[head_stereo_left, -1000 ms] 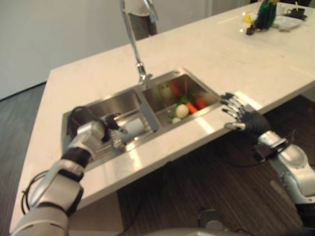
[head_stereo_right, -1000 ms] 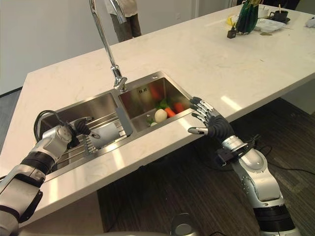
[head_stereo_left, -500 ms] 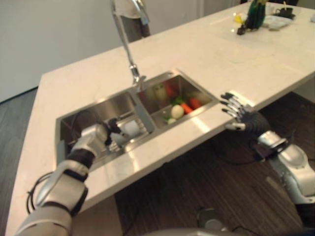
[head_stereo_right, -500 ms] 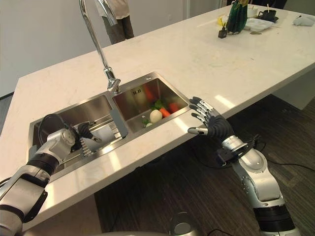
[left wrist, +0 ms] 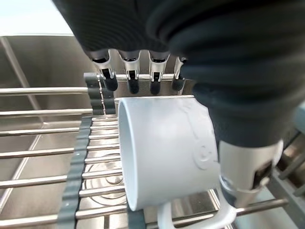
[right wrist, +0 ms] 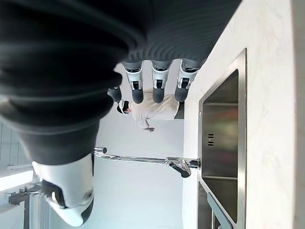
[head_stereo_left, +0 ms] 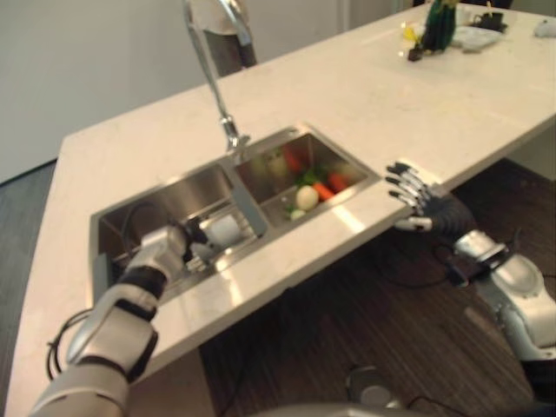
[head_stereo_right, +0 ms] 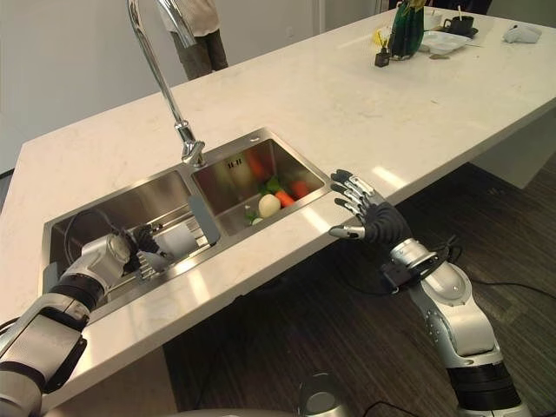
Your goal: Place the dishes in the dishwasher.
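A white mug point(left wrist: 162, 152) lies on its side on the wire rack point(left wrist: 43, 152) in the sink's left basin point(head_stereo_right: 113, 208). My left hand point(head_stereo_right: 129, 252) reaches down into that basin and sits over the mug point(head_stereo_right: 178, 241). Its fingers point(left wrist: 131, 78) stretch straight beyond the mug's far side and the thumb point(left wrist: 243, 176) runs along the side near the handle, not curled round it. My right hand point(head_stereo_right: 369, 221) hovers at the counter's front edge by the right basin, open with fingers spread, holding nothing.
The right basin point(head_stereo_right: 291, 169) holds vegetables, among them a white onion point(head_stereo_right: 269, 205) and carrots. A tall faucet point(head_stereo_right: 165, 82) rises behind the divider. A person point(head_stereo_right: 195, 35) stands beyond the counter. A dark green bottle point(head_stereo_right: 404, 30) and a tray with a cup point(head_stereo_right: 447, 39) sit far right.
The view has shifted right. My left hand has come closer to the mug and now lies over it. The right hand stays where it was.
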{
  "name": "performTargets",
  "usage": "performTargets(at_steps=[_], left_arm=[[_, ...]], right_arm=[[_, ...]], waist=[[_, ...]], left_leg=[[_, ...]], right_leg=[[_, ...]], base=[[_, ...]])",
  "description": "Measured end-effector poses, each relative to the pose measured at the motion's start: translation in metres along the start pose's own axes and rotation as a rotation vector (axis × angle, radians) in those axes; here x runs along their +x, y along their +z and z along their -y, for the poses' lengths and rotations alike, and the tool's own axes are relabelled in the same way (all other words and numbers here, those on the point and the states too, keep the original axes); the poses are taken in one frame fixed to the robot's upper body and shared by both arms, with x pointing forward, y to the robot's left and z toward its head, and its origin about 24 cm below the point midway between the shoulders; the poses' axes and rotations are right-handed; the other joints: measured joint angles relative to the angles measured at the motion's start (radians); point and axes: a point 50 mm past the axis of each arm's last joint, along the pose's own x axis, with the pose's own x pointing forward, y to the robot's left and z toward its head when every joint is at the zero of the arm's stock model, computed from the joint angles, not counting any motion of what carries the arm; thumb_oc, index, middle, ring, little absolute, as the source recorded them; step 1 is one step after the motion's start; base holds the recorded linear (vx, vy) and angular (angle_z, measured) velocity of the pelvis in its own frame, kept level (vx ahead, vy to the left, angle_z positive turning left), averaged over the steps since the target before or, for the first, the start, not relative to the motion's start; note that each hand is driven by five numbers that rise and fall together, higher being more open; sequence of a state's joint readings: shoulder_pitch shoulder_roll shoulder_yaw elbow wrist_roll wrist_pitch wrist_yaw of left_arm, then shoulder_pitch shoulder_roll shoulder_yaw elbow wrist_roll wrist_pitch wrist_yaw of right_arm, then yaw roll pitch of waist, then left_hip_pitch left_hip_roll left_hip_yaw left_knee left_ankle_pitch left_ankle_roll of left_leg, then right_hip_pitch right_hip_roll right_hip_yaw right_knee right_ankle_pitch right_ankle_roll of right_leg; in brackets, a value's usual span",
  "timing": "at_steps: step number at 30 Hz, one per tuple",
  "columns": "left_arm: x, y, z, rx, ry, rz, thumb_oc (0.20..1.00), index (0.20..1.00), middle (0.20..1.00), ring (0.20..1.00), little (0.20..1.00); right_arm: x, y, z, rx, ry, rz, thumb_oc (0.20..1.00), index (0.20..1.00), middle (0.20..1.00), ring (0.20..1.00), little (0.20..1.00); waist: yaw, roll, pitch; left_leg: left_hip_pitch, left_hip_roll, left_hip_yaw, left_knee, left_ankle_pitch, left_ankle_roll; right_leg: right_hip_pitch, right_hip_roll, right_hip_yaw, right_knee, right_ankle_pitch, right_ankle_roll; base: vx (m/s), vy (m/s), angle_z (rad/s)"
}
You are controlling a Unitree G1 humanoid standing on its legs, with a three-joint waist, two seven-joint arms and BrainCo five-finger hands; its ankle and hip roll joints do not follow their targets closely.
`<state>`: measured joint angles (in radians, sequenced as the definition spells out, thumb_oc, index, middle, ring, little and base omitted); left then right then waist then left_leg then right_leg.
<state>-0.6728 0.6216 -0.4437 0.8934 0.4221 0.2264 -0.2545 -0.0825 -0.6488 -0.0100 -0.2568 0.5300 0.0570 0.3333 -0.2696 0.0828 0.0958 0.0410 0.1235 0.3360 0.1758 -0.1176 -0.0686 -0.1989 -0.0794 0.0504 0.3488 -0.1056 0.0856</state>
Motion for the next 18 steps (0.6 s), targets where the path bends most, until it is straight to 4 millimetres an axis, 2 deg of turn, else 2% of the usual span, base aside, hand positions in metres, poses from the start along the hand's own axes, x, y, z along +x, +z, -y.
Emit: performTargets(at_steps=[14, 18], left_arm=[[0.0031, -0.0073, 0.0074, -0.012, -0.007, -0.044, 1.000, 1.000, 1.000, 1.000, 1.000], [0.0035, -0.0052, 0.0092, 0.048, -0.003, -0.043, 1.000, 1.000, 1.000, 1.000, 1.000]], right_arm=[[0.0005, 0.0023, -0.0015, -0.003, 0.006, 0.010, 1.000, 1.000, 1.000, 1.000, 1.000], [0.0011, 0.0061, -0.0038, -0.009, 0.015, 0.025, 1.000, 1.000, 1.000, 1.000, 1.000]], waist=[[0.000, -0.007, 0.000], [-0.001, -0.010, 0.000]], left_leg=[[0.000, 0.000, 0.001, 0.000, 0.000, 0.000], [0.000, 0.000, 0.002, 0.001, 0.000, 0.000]], right_leg=[[0.000, 0.001, 0.001, 0.000, 0.003, -0.003], [-0.001, 0.002, 0.004, -0.001, 0.005, -0.004]], base=[[0.00, 0.000, 0.00], [0.00, 0.000, 0.00]])
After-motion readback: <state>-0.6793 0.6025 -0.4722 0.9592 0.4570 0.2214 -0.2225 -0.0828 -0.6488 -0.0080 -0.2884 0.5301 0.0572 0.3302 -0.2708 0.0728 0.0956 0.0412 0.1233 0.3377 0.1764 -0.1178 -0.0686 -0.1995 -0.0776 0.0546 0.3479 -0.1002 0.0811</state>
